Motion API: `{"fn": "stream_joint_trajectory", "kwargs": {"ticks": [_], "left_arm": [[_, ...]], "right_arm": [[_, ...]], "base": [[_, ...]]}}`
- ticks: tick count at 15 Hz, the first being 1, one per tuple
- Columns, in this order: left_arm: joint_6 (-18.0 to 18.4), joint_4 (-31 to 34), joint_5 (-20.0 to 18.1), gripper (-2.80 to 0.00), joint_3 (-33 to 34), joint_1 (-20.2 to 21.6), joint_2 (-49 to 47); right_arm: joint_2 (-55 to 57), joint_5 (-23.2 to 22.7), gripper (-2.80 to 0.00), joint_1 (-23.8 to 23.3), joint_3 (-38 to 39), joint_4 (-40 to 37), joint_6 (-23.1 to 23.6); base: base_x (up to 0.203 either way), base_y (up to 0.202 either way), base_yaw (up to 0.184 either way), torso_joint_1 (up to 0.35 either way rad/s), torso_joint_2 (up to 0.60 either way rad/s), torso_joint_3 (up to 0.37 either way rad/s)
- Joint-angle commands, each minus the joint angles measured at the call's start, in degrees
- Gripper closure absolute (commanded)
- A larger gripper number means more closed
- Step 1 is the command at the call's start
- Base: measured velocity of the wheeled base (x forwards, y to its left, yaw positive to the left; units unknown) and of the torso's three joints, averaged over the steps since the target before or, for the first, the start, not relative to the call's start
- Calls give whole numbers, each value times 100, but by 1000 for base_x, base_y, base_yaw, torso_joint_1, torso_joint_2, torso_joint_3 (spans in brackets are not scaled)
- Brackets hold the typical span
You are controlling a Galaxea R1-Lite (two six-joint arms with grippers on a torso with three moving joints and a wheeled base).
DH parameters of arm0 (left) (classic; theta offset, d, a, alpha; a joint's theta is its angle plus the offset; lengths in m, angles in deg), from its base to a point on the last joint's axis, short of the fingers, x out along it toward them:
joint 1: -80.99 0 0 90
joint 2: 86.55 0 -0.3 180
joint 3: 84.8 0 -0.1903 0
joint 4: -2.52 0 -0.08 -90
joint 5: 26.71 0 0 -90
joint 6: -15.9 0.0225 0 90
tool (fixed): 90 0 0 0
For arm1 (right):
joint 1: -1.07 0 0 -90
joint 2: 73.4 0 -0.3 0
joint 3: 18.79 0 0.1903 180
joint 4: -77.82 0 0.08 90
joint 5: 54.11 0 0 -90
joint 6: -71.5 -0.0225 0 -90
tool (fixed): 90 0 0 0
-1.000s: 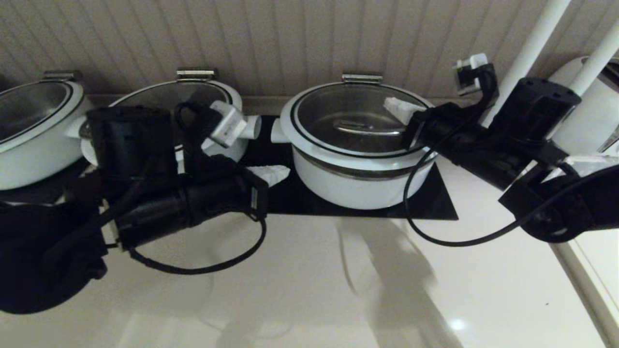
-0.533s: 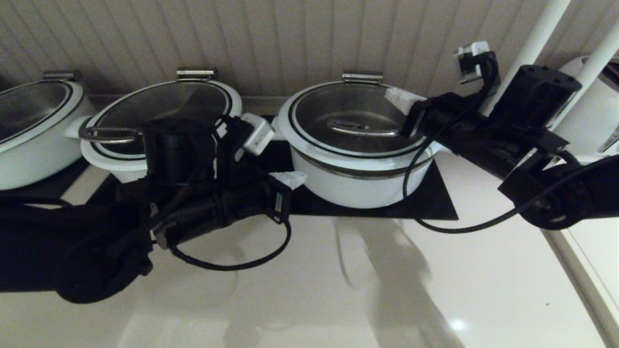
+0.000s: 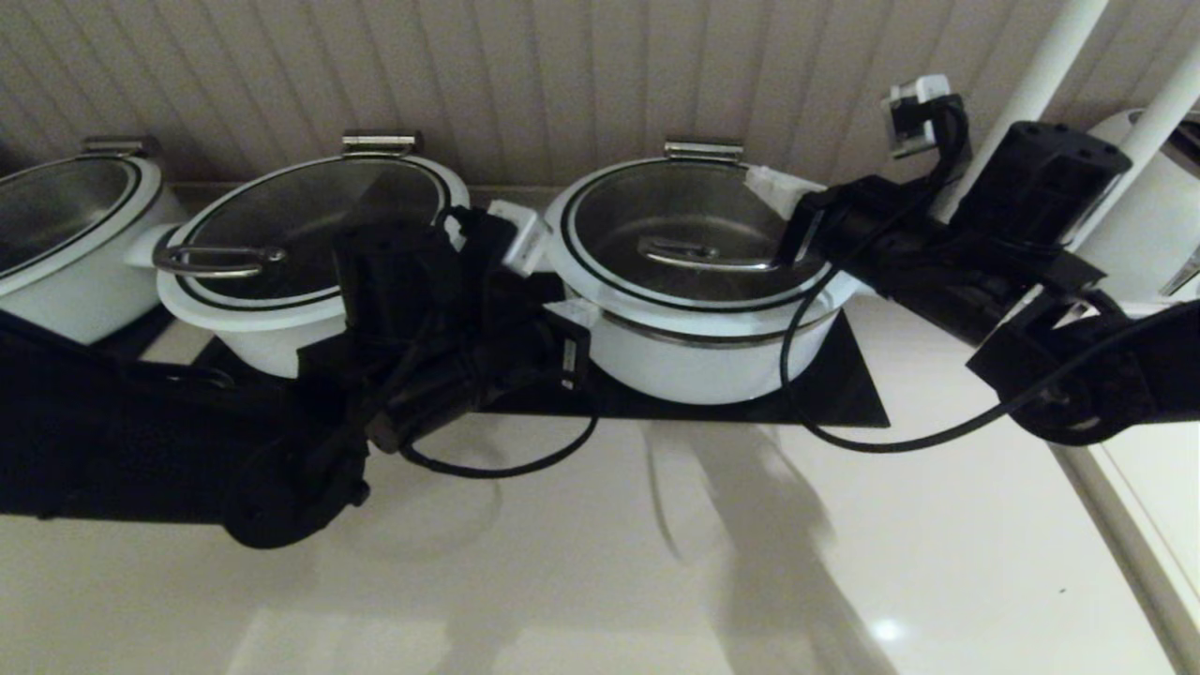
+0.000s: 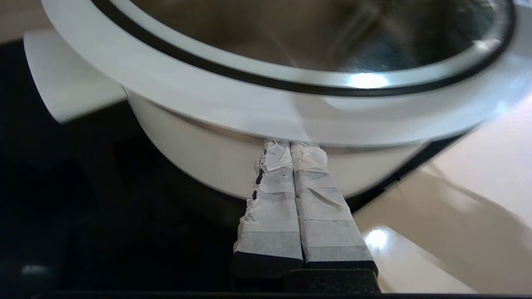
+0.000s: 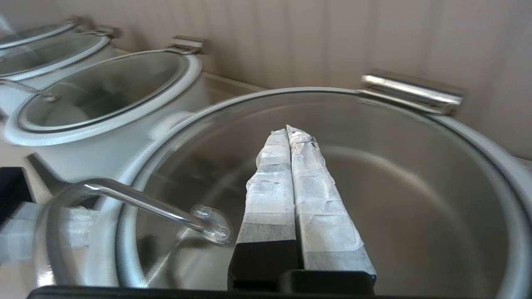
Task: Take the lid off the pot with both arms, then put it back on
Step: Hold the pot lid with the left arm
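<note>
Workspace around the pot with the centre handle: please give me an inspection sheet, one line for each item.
Surface: pale glossy counter, black mat under the pot.
Job's things: lid lies on white pot.
Clutter: second white pot with loop-handled lid, third pot at far left.
End effectors: left end effector shut, tips under the lid's rim; right end effector shut, above the glass.
Cables: black cable loops hang from both arms.
Surroundings: ribbed wall, white poles.
</note>
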Motion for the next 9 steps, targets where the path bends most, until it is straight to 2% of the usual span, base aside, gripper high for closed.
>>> {"fn": "stream_joint_trajectory", "kwargs": {"ticks": [1,4,9], "left_arm": [[2,-35,29,0,-221,-3,-103],[2,-20,101,0,-650,-10,-175],[2,-17,102,0,-675,-11,-187]], "right_arm": [[-54,-8,0,-88,10,34,2],[-154,-8,0,-452,26,-88,10],[-369,-17,0,-1194,53,-271,11]], "base": [[0,0,0,0,0,0],[0,0,0,0,0,0],[0,0,0,0,0,0]]}}
